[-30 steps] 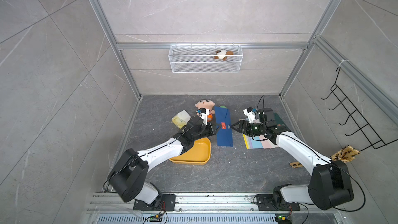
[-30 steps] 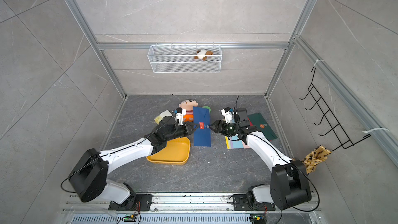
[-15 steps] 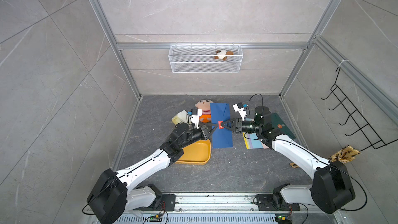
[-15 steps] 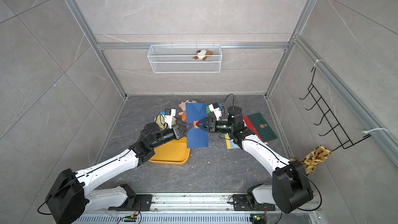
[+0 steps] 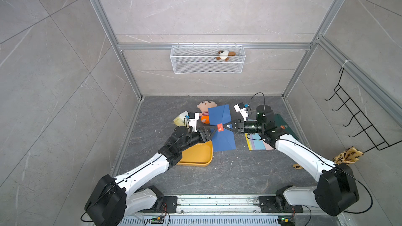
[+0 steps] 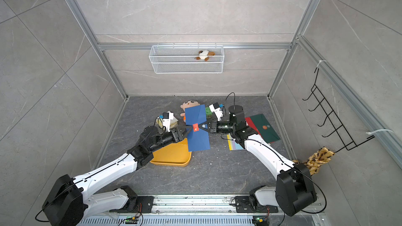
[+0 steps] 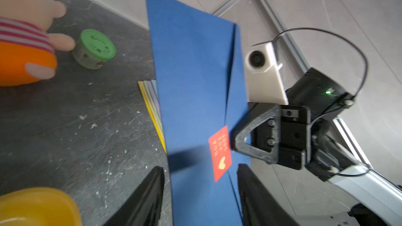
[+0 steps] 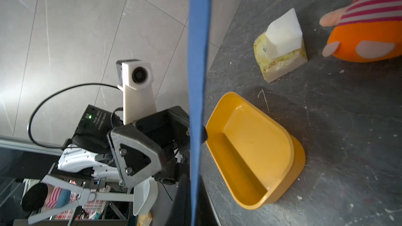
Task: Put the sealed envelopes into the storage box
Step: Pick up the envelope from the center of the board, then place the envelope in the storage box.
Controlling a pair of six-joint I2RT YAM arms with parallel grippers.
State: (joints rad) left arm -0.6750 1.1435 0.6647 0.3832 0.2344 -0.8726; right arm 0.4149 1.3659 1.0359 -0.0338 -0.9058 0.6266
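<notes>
Blue envelope (image 5: 221, 135) is held above the tabletop (image 5: 228, 170) in both top views, long axis front-to-back, right jaws clamped at its red seal (image 5: 220, 126). Left wrist view: left jaws apart, astride it. Right wrist view: the mustard storage box (image 8: 250, 148) lies just beyond, on the left arm's side.

Grey tiled walls (image 5: 195, 7) — dark stone floor (image 5: 228, 170)

Bright, even overhead light; soft shadows; blurry wrist-view foregrounds.
</notes>
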